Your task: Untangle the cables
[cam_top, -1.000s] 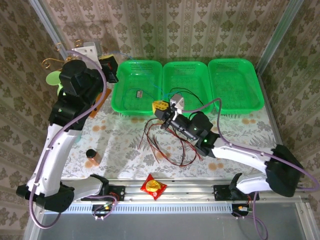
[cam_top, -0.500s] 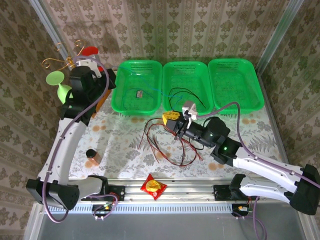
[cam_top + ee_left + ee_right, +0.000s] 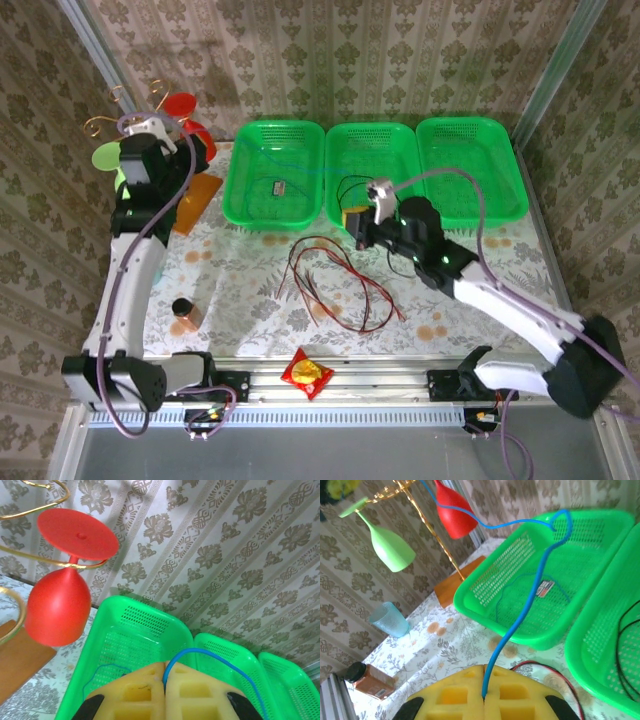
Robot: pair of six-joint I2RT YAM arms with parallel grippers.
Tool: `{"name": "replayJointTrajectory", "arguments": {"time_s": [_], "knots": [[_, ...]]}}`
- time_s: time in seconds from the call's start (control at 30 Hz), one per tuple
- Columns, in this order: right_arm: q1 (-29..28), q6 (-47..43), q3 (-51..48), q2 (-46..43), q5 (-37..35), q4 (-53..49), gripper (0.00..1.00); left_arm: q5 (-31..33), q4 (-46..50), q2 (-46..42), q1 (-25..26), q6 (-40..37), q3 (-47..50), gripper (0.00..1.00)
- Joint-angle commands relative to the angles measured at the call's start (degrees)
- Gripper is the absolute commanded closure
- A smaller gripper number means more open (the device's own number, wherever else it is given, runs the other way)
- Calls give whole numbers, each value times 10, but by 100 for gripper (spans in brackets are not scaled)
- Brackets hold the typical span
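Two grippers each clamp the same blue cable. The left gripper is held high at the far left, its yellow fingers pressed together with the cable rising from the seam between them and arching over the baskets. The right gripper sits over the near rim of the middle basket, its fingers likewise closed on the cable, which climbs from the seam, bends above the left basket and runs on toward the red wine glass. A thinner loop of blue cable lies inside the left basket beside a small tag.

Loose red and black cables lie in a tangle on the surface, just in front of the left and middle baskets. Another black cable is coiled inside the middle basket. A green wine glass hangs from the gold rack next to the red one, and a brown bottle stands near the left arm
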State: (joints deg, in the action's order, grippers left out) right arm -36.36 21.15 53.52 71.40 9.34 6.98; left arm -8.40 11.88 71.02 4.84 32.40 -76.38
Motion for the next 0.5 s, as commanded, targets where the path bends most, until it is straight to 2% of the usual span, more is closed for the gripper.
{"name": "replayJointTrajectory", "arguments": {"time_s": [0.0, 0.1, 0.2, 0.27, 0.37, 0.4, 0.47], "knots": [[1, 26, 74, 77, 35, -41, 95, -14, -59, 49, 12, 25, -92, 100], [1, 19, 138, 166, 47, -36, 93, 6, -56, 95, 33, 11, -174, 100], [1, 17, 220, 238, 69, -63, 86, 38, -63, 133, 62, -18, -240, 100], [2, 19, 254, 268, 72, -66, 72, 47, -68, 158, 72, -26, -279, 100], [4, 20, 283, 295, 70, -68, 60, 64, -49, 194, 75, -57, -349, 100], [6, 19, 290, 300, 73, -74, 50, 73, -40, 208, 75, -72, -375, 100], [9, 19, 291, 298, 80, -82, 45, 80, -34, 228, 76, -83, -411, 100]]}}
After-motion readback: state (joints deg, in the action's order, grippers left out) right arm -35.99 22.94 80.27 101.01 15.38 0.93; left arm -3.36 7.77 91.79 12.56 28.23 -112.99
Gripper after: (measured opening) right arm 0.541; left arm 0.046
